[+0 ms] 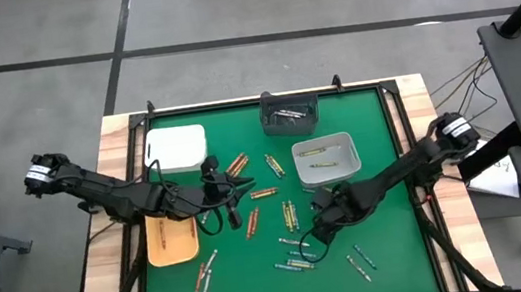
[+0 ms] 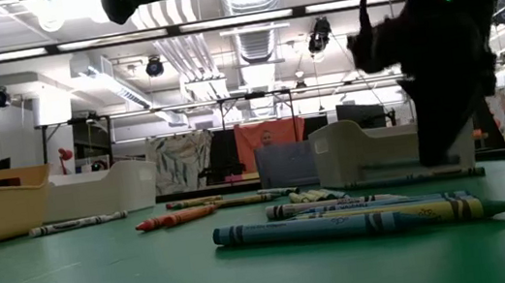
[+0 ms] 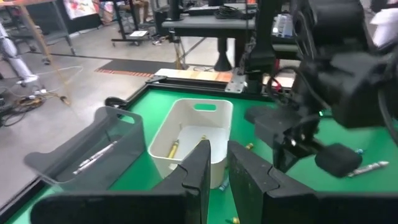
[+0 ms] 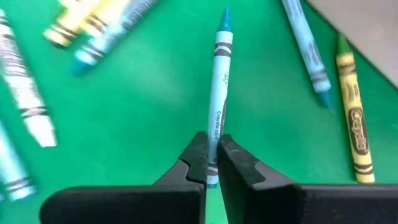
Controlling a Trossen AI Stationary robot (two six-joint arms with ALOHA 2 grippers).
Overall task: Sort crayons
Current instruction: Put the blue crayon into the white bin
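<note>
Gripper-wise, your right gripper (image 4: 212, 163) is pinching a blue crayon (image 4: 219, 93) on the table (image 4: 155, 112), loose crayons (image 4: 25, 93) all around it.

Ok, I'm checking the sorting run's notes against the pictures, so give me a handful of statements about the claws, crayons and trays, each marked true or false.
1. The right claw is shut on a thin blue paper-wrapped crayon. True.
2. The white rectangular plastic bin is empty. False: it has a few crayons in it.
3. The dark grey plastic tray sits at the far edge of the green mat. True.
4. The left claw holds a red crayon. False: nothing shows between its narrowly parted fingers.
5. All crayons are already in trays. False: many lie loose on the mat.
</note>
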